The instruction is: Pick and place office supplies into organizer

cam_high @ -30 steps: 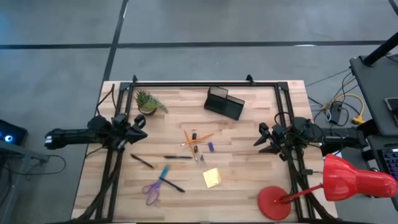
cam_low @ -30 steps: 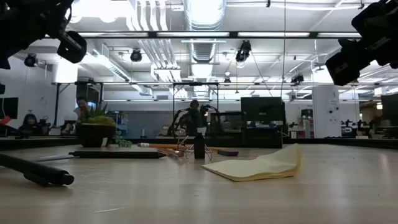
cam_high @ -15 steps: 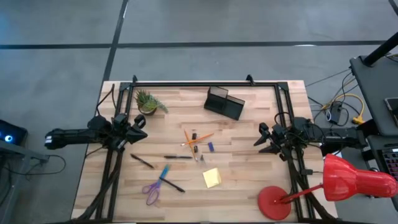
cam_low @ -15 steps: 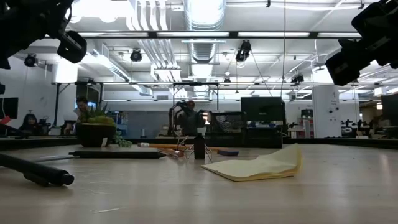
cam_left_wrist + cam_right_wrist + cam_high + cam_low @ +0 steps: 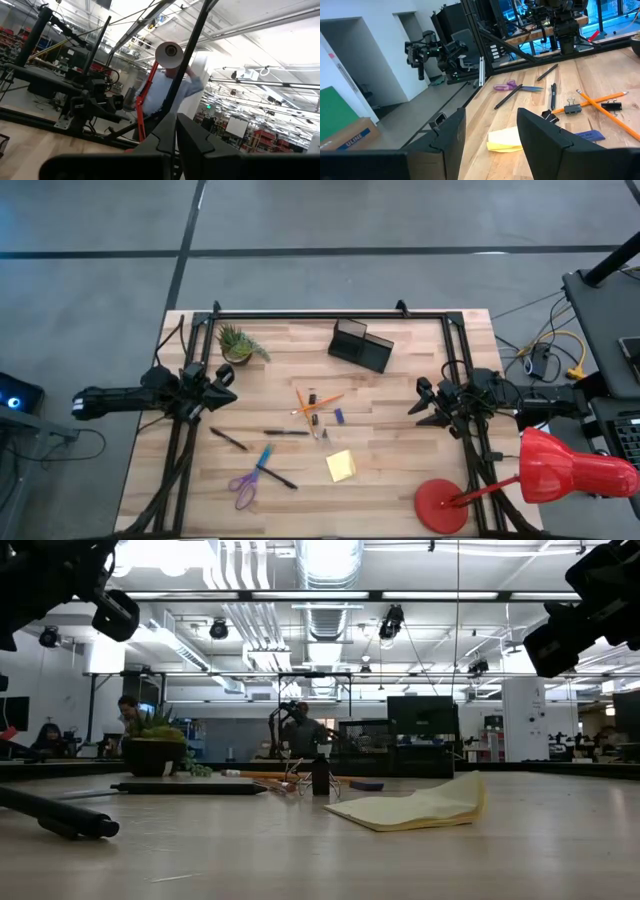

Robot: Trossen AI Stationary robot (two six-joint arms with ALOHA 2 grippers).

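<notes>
The office supplies lie loose on the wooden table: orange pencils (image 5: 315, 402), thin black pens (image 5: 286, 433), purple-handled scissors (image 5: 243, 488), a yellow sticky-note pad (image 5: 340, 466) and a small blue bit (image 5: 339, 416). The black organizer (image 5: 360, 345) stands at the far middle. My left gripper (image 5: 228, 385) hovers shut at the table's left side, raised and pointing toward the right. My right gripper (image 5: 490, 127) hovers open at the right side (image 5: 418, 400), facing the supplies. Neither gripper touches anything.
A small green potted plant (image 5: 238, 343) stands at the far left. A red desk lamp (image 5: 530, 475) stands on its round base at the near right corner. A black frame (image 5: 320, 313) runs along the table's far edge and sides.
</notes>
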